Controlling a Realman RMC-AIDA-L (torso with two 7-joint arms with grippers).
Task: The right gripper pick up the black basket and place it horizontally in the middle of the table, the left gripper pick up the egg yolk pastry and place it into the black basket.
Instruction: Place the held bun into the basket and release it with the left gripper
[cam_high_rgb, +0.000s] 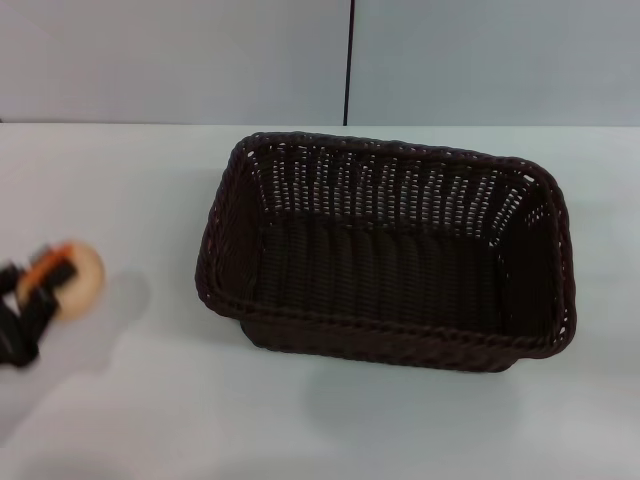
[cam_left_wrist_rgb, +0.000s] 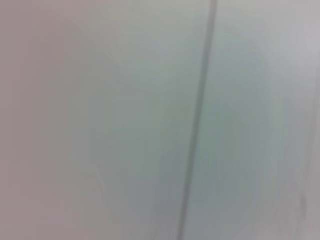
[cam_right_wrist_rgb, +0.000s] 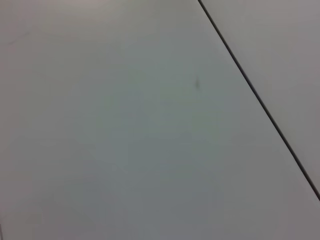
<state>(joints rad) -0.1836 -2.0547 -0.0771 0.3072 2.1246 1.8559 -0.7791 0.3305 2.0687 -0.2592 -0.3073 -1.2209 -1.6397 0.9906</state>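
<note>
The black basket (cam_high_rgb: 390, 250) stands lengthwise across the middle of the white table (cam_high_rgb: 150, 420), empty inside. At the far left edge of the head view my left gripper (cam_high_rgb: 45, 285) is shut on the egg yolk pastry (cam_high_rgb: 78, 280), a pale round bun with an orange patch, held above the table left of the basket and apart from it. A faint shadow lies on the table beside it. My right gripper is out of view. Both wrist views show only pale plain surface with a dark seam.
A pale wall with a dark vertical seam (cam_high_rgb: 349, 60) runs behind the table. Bare tabletop lies in front of the basket and on both sides of it.
</note>
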